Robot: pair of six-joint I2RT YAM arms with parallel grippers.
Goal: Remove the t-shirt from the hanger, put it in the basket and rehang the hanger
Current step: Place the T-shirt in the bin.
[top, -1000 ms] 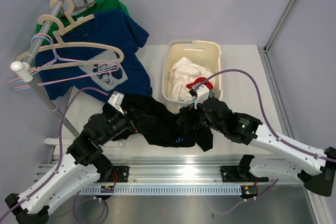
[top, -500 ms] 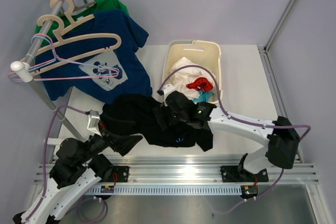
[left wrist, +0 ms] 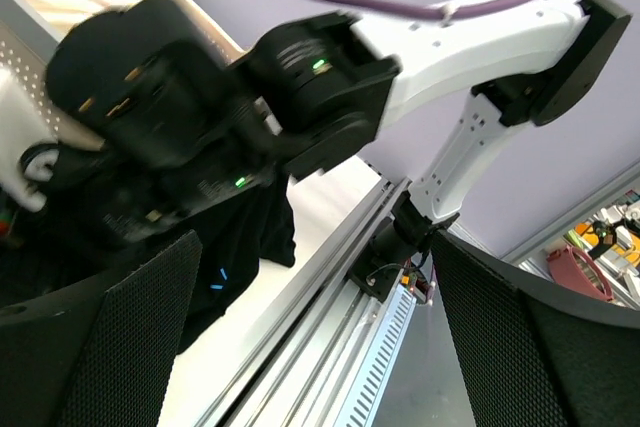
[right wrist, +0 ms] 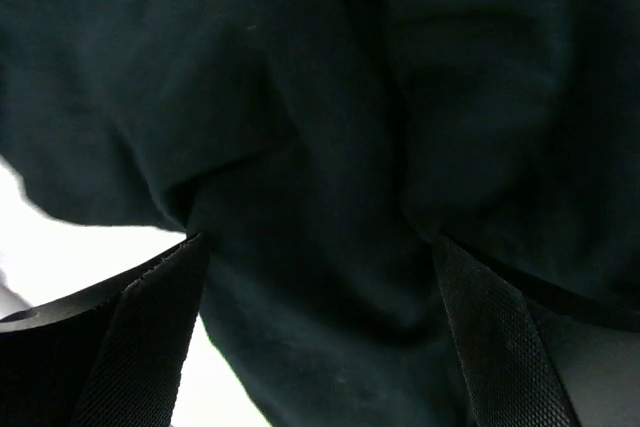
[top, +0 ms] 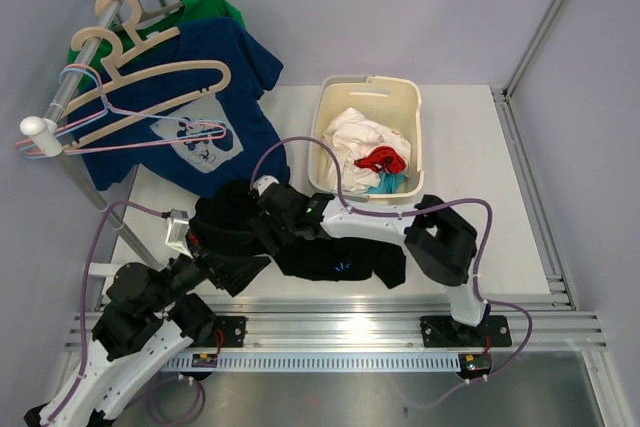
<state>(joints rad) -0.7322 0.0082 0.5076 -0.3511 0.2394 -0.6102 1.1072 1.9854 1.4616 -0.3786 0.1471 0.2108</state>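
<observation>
Right gripper [right wrist: 315, 247] is reaching out across the table [top: 470, 147], fingers spread wide and pointing straight into the black t-shirt [top: 335, 247]. Dark cloth fills the whole gap between them, but nothing is pinched. Left gripper [left wrist: 315, 242] is held high by the near-left edge, spread just as wide and empty, looking across at the other arm.

That black shirt lies in a crumpled heap on the table, between the two arms and just in front of the basket [top: 330, 107]. Nothing stiff pokes out of it, though the folds could hide plenty. Over on the rail [top: 90, 62], a blue t-shirt [top: 250, 117] hangs under wooden hangers [top: 160, 77].

This looks like light, limp jersey. It should sag, trail and bunch when lifted, and a shallow pinch on a single layer may slide off. The best hold is probably a raised ridge of folded cloth, or a thicker seam at the collar or shoulder if one can be found.
</observation>
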